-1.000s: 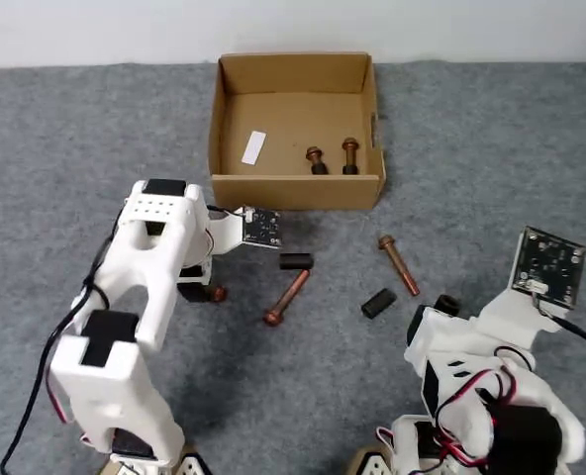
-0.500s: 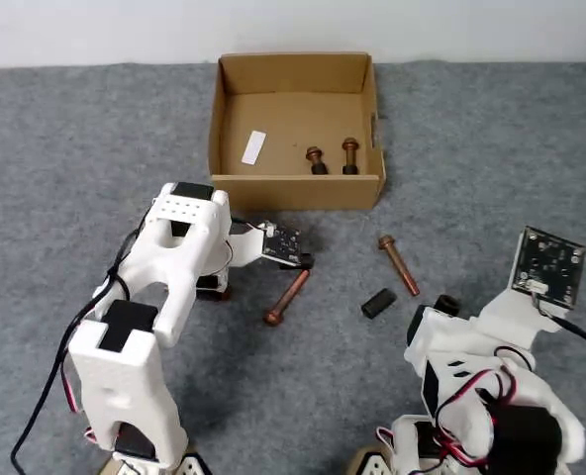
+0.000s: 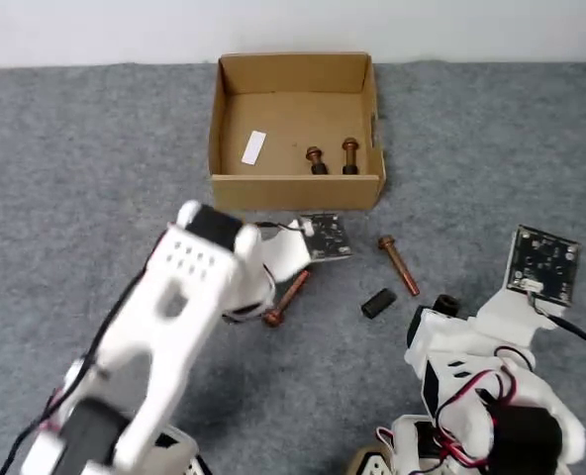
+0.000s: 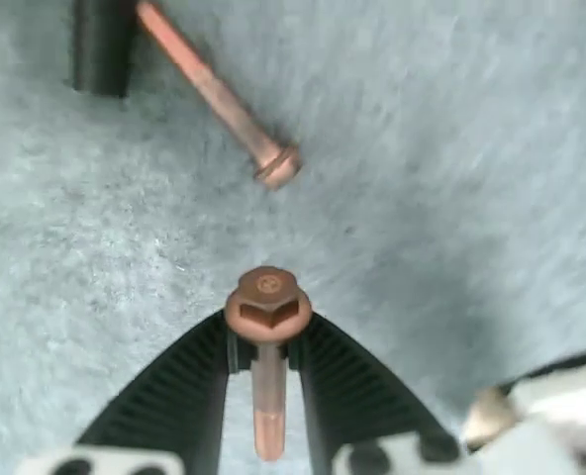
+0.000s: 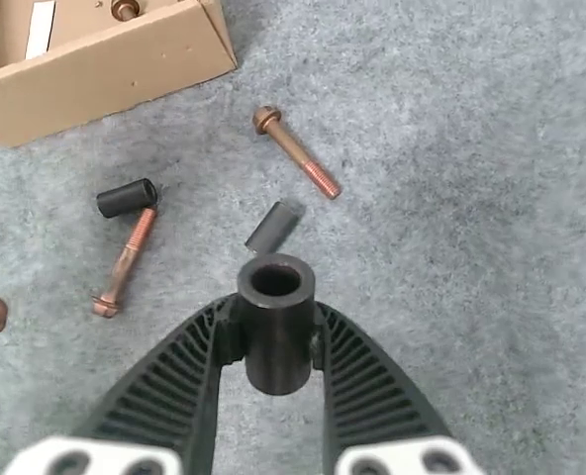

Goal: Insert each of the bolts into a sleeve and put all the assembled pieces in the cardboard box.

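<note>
The left jaws are shut on a bolt [image 4: 266, 309], held by its stem, head poking out. The right jaws pinch a sleeve [image 5: 274, 356] by its sides, hole free (ready, I think, for that bolt). Both hang over the worktop [image 3: 75, 148] in front of the cardboard box [image 3: 295, 190]

Worktop [image 3: 75, 198]: box [image 3: 295, 193] at rear centre, two sleeved bolts [image 3: 316, 159] side by side inside, right of a slip [image 3: 254, 146]. Before the box: one bolt [image 3: 399, 264] right, loose sleeve [image 3: 378, 303] just before it; another bolt [image 3: 288, 294] left, a sleeve [image 5: 127, 198] at its tip.
</note>
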